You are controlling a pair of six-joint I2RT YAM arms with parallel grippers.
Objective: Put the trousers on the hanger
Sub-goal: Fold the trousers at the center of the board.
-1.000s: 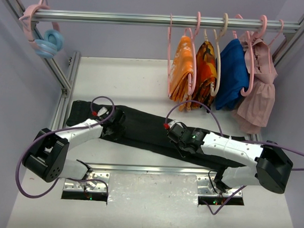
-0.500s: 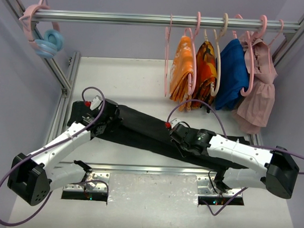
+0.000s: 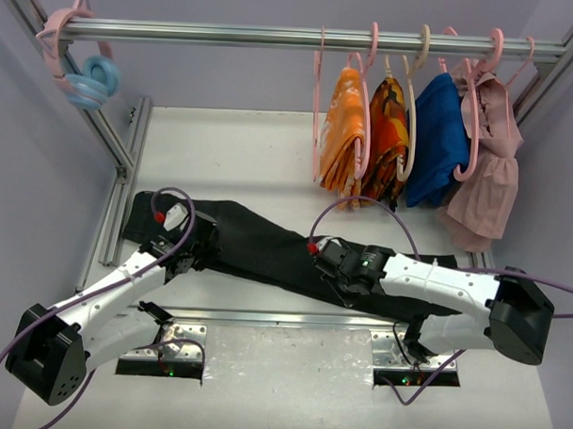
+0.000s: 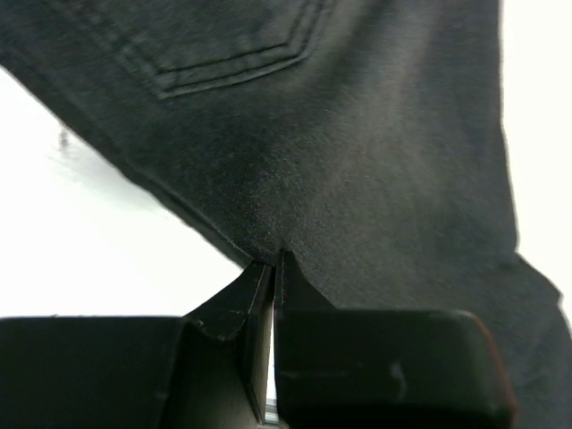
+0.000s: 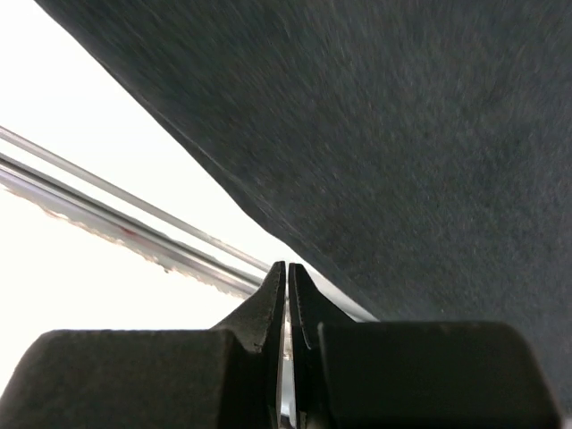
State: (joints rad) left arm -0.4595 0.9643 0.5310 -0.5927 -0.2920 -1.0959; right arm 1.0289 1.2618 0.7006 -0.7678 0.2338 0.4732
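As trousers (image 3: 267,242) lay flat on desk (image 3: 232,147), seemingly for straightening | left hand (image 4: 271,264) pressed together at edge | right hand (image 5: 286,268) likewise

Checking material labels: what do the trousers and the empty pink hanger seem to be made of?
The trousers: matte black woven cloth, perhaps cotton twill; stitched pocket seams show. The pink hanger: thin and smooth, probably plastic or coated wire; too small to tell.

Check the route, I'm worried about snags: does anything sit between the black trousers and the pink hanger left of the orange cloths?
Nothing lies on the table between the trousers and the hanger. The right arm's purple cable arches below it, and orange cloths hang close beside.
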